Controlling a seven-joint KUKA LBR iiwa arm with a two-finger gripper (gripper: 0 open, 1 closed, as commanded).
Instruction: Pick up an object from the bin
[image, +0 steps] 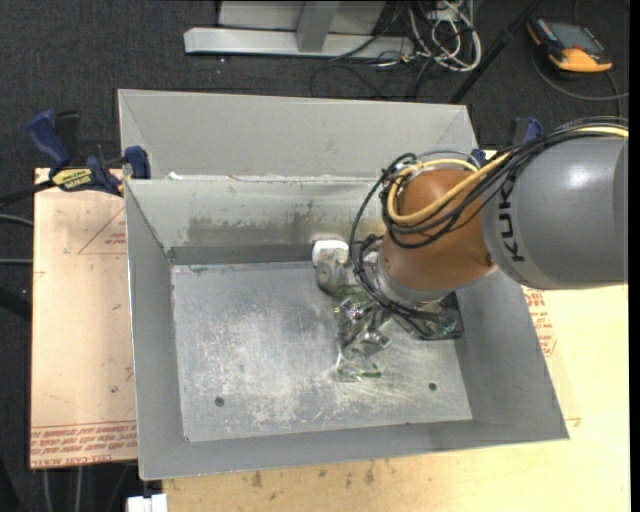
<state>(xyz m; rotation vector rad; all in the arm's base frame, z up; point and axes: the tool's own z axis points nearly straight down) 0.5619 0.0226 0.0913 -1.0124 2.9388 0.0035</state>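
My gripper (364, 326) is low in the bin, right of the middle, under the arm's orange cover. Just below it on the floor lies a small clear plastic thing with green marks (358, 371); whether the gripper touches it I cannot tell. A white rounded thing (330, 252) rests against the back wall, up and to the left of the gripper. To the gripper's right, a dark flat thing with a green edge (443, 326) is partly hidden by the arm.
The arm reaches in from the right and hides the bin's right rear part. The bin's sloping walls rise on all sides, and bare grey floor lies to the left and front.
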